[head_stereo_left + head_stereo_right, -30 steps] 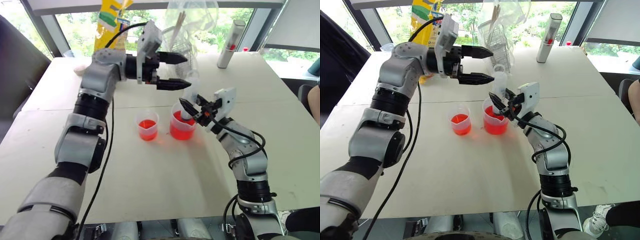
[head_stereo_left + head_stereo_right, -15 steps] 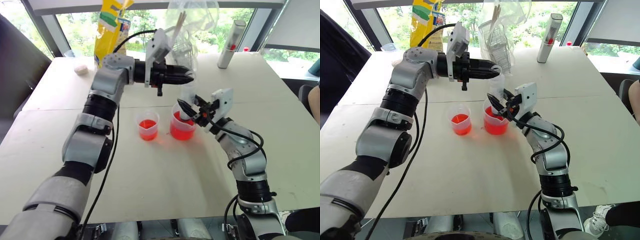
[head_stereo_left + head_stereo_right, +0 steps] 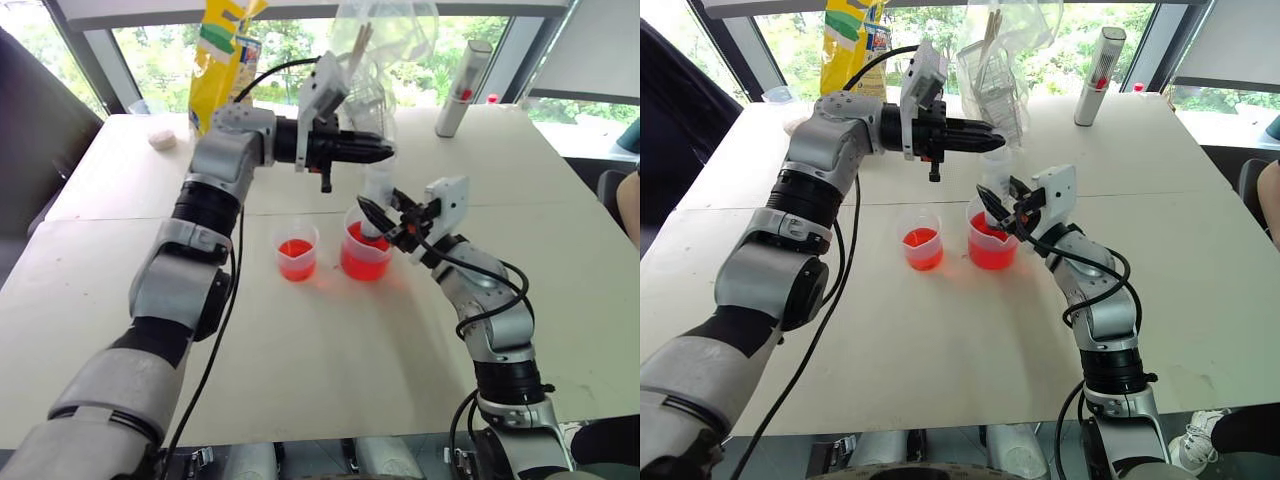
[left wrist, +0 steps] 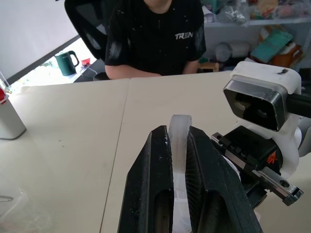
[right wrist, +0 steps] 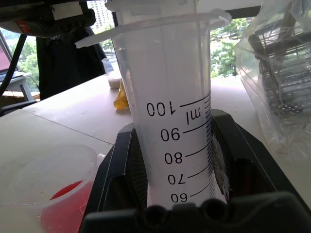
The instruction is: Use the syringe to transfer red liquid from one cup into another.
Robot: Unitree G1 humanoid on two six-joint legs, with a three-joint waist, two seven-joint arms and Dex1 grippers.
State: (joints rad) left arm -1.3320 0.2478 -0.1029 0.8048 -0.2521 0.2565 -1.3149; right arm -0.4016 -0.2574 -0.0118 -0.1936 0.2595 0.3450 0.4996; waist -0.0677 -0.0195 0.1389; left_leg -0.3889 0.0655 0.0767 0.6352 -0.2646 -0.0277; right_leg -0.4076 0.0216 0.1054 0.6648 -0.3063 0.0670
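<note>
Across the white table (image 3: 300, 380), left to right: small white lump (image 3: 162, 140) near the far left edge; yellow bag (image 3: 222, 45) at the back by the window.

Smaller clear cup (image 3: 295, 250) stands mid-table, a shallow layer of red liquid (image 3: 295, 249) in it. Just beside it on the right, the larger beaker (image 3: 364, 247), holding more red liquid.

Syringe (image 5: 170, 121) stands upright in the beaker, tip down in the liquid, printed scale readable up to 100 ml in the right wrist view.

Left gripper (image 3: 380, 150) reaches in level from the left, above the beaker, fingers pinched tight on the syringe's pale plunger top (image 4: 179, 141).

Right gripper (image 3: 385, 215) comes from the right, fingers clamped around the syringe barrel just above the beaker rim.

Clear plastic bag of utensils (image 3: 375, 60) behind. Tall grey cylinder with red mark (image 3: 461, 88) far right at the back. Person in a black shirt (image 4: 155, 36) seated at the table's edge, seen in the left wrist view.
</note>
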